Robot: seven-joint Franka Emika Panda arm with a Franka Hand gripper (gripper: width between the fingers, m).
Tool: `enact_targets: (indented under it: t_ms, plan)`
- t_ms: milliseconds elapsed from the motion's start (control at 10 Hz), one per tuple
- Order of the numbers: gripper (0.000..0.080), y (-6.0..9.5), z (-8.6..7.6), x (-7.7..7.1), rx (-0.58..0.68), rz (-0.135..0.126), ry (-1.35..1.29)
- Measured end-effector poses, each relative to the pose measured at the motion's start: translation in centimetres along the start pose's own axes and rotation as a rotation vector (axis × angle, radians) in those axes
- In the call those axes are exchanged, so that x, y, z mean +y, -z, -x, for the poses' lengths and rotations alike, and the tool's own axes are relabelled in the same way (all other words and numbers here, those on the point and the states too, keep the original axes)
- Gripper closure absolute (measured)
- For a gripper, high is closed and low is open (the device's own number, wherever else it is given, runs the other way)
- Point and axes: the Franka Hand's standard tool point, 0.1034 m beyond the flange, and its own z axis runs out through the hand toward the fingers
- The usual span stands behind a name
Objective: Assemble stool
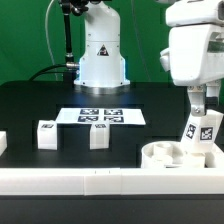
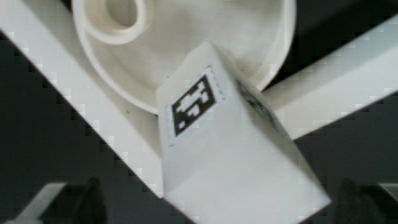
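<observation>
At the table's near edge a white rail (image 1: 70,183) ran along the front, and the round seat (image 1: 172,155) lay against it toward the exterior view's right. A tagged leg (image 1: 200,130) stood tilted at the seat's rim, directly under the gripper (image 1: 199,99), whose fingers (image 2: 54,203) stood apart on either side of it, not clamped. Two more legs (image 1: 46,134) (image 1: 98,134) stood mid-table. Beyond them lay the marker board (image 1: 100,117).
</observation>
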Motion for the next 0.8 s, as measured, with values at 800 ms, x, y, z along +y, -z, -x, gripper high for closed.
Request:
enact_targets:
  t_ms: [800]
  plan:
    - [0.015,-1.1,0.4,-0.3,-0.042,0.017,0.584]
